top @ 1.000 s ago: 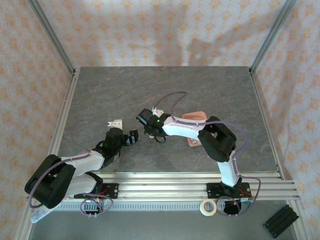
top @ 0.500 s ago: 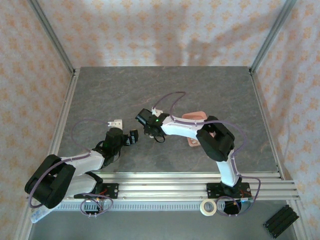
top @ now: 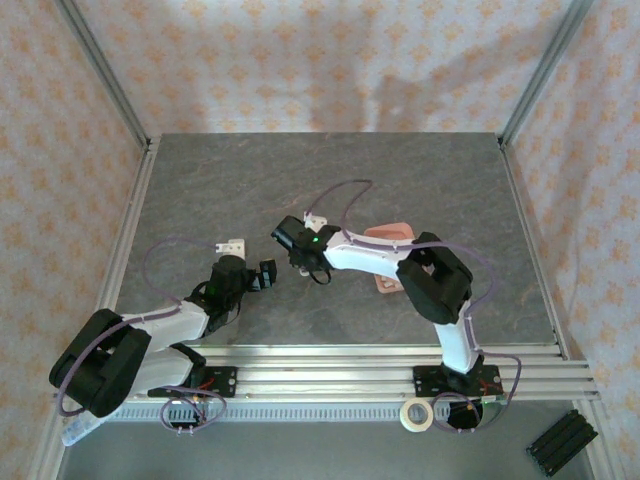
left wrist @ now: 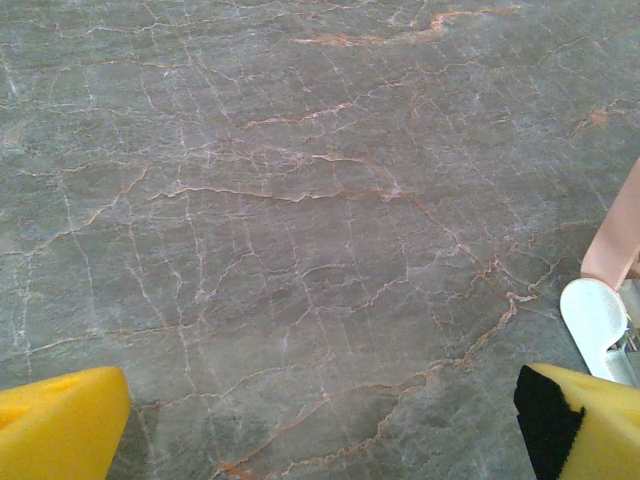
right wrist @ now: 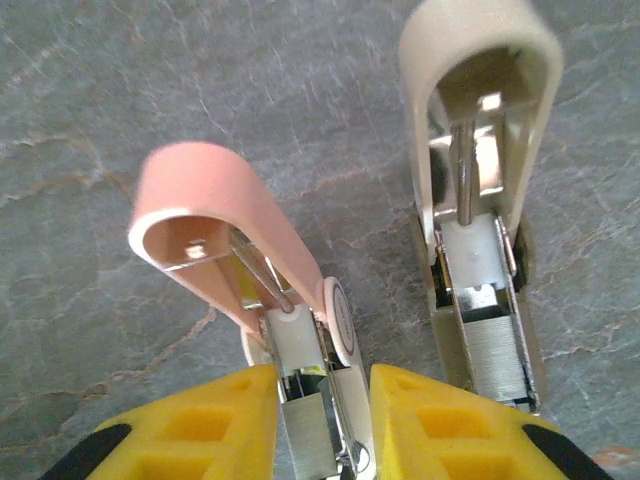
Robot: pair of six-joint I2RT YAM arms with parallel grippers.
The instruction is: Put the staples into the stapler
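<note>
In the right wrist view two mini staplers lie open side by side on the marble table. The pink stapler (right wrist: 215,215) has its lid swung up, and a silvery strip of staples (right wrist: 305,440) lies in its channel. My right gripper (right wrist: 322,420) straddles that channel, its yellow fingers (right wrist: 200,425) slightly apart and close to the sides. The cream stapler (right wrist: 480,200) to the right also holds a strip of staples (right wrist: 497,360). From above, the right gripper (top: 290,238) sits mid-table. My left gripper (top: 265,274) stands wide open over bare table (left wrist: 300,250).
A salmon-pink tray (top: 392,232) lies partly under the right arm. A small white cable mount sits on the left gripper. A pink piece with a silver metal end (left wrist: 597,315) shows at the right edge of the left wrist view. Tape roll (top: 416,414) lies off the table.
The right arm's wrist has shifted very slightly at the staplers. The left arm has not moved.
</note>
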